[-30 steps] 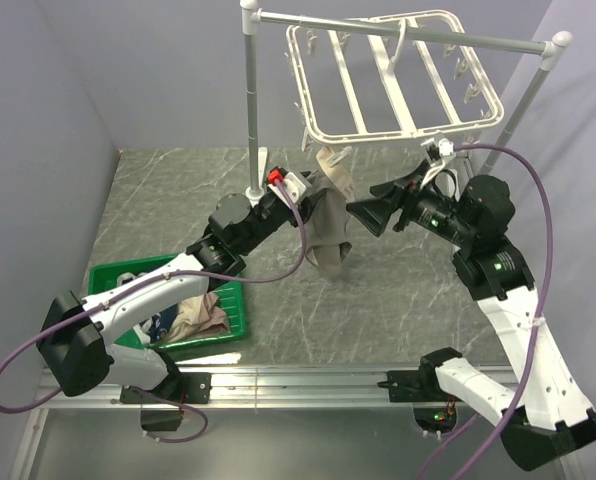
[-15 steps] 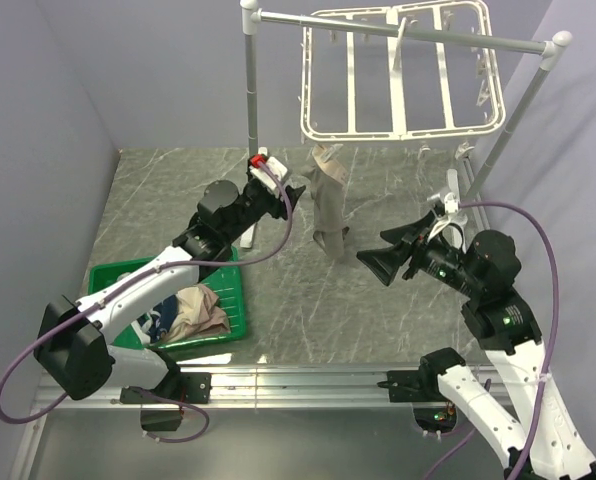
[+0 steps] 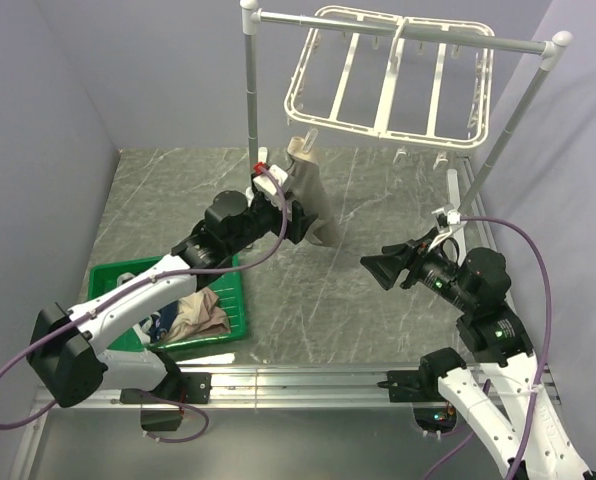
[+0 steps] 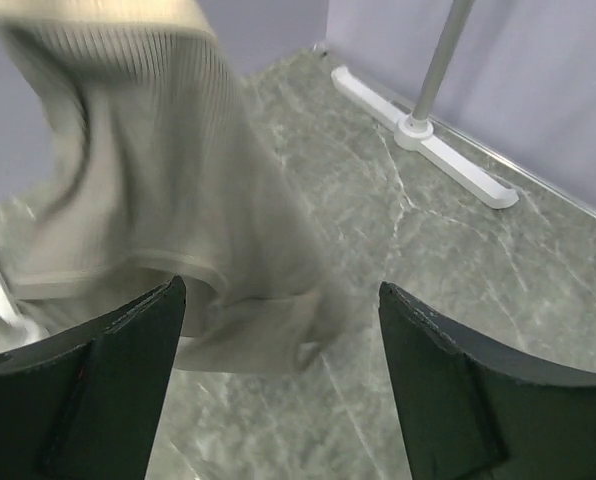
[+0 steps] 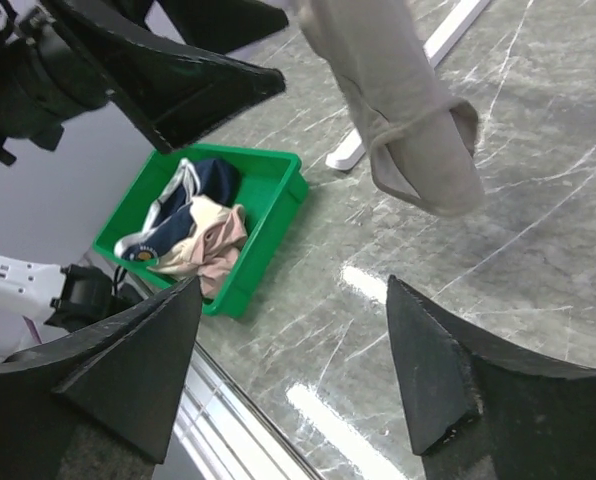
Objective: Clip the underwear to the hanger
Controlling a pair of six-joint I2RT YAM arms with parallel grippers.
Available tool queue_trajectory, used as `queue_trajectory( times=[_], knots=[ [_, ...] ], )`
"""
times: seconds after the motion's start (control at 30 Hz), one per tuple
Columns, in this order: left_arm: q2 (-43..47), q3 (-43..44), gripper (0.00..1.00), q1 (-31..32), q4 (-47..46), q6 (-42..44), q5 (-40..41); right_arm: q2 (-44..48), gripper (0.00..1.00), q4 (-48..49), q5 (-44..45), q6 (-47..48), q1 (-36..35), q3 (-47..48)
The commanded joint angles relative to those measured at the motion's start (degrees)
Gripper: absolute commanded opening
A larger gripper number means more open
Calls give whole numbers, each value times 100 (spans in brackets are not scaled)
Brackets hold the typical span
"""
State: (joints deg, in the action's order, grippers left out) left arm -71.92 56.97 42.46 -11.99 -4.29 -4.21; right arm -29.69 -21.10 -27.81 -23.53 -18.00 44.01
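Hanging by its waistband from a clip at the near left corner of the hanger [image 3: 388, 85], the underwear [image 3: 310, 200] now dangles on its own; a second ago both arms were crowded up against it. The left gripper [image 3: 290, 218] has spread its fingers and let go, sitting just beside the cloth, the hem drooping between the open tips in its wrist view. The right gripper [image 3: 383, 268] has dropped back low, fingers wide and empty, well apart from the cloth. To me the clipping looks done. The frame has swung and tilted. Bare table [image 3: 378, 200] lies between the arms, but the rack pole [image 3: 250, 110] stands close behind the left wrist, and the green basket [image 3: 113, 270] sits under that arm.
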Motion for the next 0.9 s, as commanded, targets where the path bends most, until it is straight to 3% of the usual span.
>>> queue_trajectory(
  times=[0.0, 0.2, 0.47, 0.63, 0.87],
  knots=[
    [-252, 348, 84, 61, 275, -921, 665, -54, 80, 440, 241, -266, 16, -94],
    [-840, 893, 85, 79, 662, -1653, 1316, -168, 73, 765, 470, -477, 16, -383],
    [-1395, 1158, 75, 79, 592, -1733, 2011, -344, 71, 1319, 364, -890, 16, -718],
    [-1509, 1238, 82, 87, 461, -1864, 2029, -511, 71, 1618, 303, -1040, 25, -806],
    [-1237, 957, 76, -167, 399, -1812, 1460, -503, 71, 1557, 364, -838, 25, -736]
  ],
)
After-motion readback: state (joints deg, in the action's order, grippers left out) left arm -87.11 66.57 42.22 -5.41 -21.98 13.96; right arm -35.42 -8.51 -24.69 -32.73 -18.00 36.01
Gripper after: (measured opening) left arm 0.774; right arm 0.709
